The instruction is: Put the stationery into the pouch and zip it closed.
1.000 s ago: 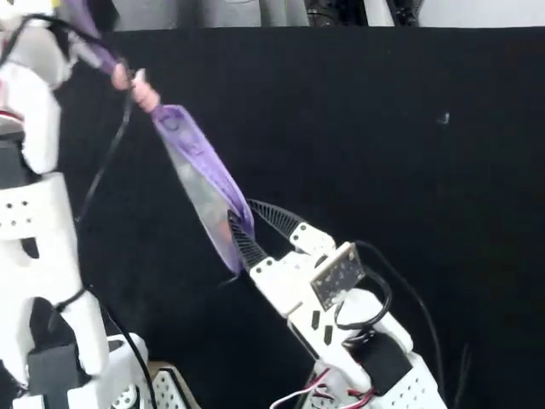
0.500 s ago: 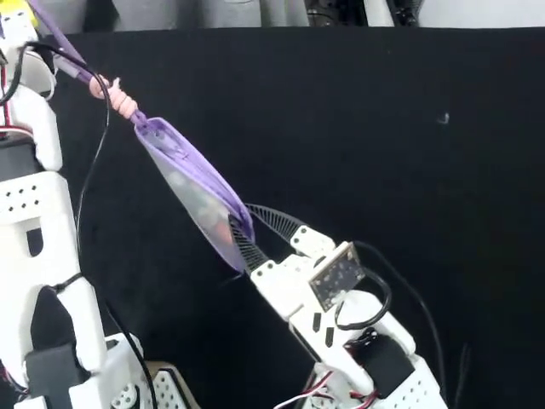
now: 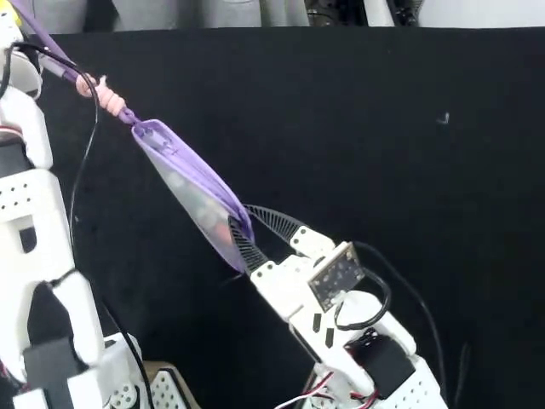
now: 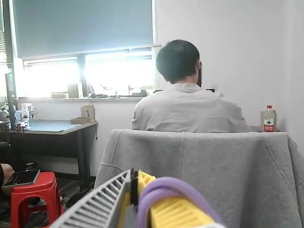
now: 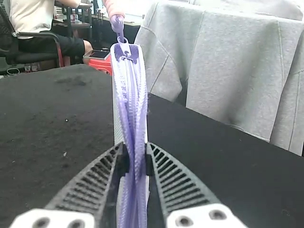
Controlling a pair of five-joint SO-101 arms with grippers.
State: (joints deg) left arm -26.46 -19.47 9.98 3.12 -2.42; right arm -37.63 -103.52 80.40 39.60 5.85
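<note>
A purple pouch (image 3: 194,189) with a clear side hangs stretched above the black table, tilted between the two arms. Something reddish (image 3: 220,228) shows through its clear side. My right gripper (image 3: 240,228) is shut on the pouch's near end; in the right wrist view the pouch (image 5: 130,118) stands edge-up between the black ribbed fingers (image 5: 95,183), its zipper closed up to the slider (image 5: 124,50). A pink charm (image 3: 104,94) joins the slider to a purple cord (image 3: 38,38). My left gripper (image 4: 134,184) at the far left corner is shut on that cord (image 4: 164,192).
The black table (image 3: 392,136) is bare to the right of the pouch. The left arm's white body (image 3: 34,230) stands along the left edge, with a black cable (image 3: 81,196) hanging beside it. A grey cloth (image 5: 228,61) drapes over a chair beyond the table.
The left arm has pulled the cord down and to the left. The pink charm and the pouch's far end followed it. The right gripper has held still.
</note>
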